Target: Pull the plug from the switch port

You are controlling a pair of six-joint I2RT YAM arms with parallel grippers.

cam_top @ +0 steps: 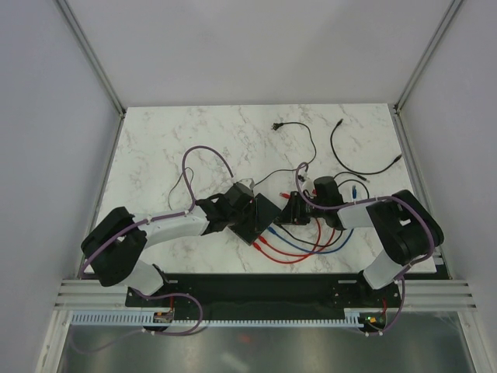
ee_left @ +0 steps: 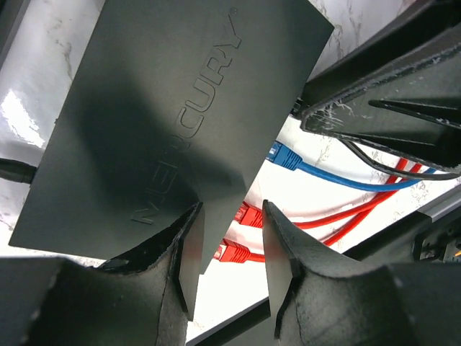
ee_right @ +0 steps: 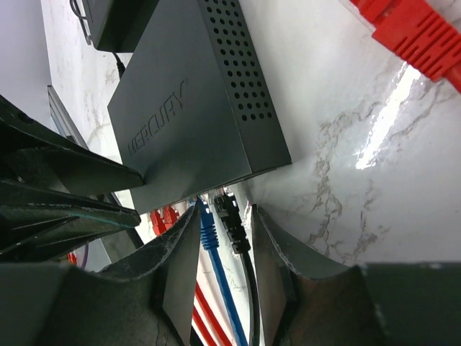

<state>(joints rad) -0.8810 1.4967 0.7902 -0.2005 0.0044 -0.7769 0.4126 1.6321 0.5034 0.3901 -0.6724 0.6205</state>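
- Right gripper – partly open, holding nothing. Its two fingers straddle the blue plug and the black plug where they enter the switch. I see no clear contact with either plug.
- Both plugs sit in the gap, so the pictures do not settle which one is meant. The black one lies nearer the middle of the gap, and I judge it the likelier target.
- Left gripper is open too, with a visible gap through which the red plugs and the pale table show. One finger lies against the near edge of the switch. Whether it presses down on the box, I cannot tell.
- That placement reads as bracing: a light flat box would slide along with the cable unless something pins it while the other arm pulls.
- The switch lies flat on the marble table, near its front and between the two arms, lettered lid up. Its port side faces the right arm, with the cables trailing away from it.
- The smaller black shape just beyond the switch belongs to the left arm and plays no part in the grasp.
- Step in hand, as I judge it: lined up on the plug, not yet closed on it.
- The next move calls for closing on one plug body only, then drawing straight back along the port – a skewed pull or a pinch on both plugs could drag the box.
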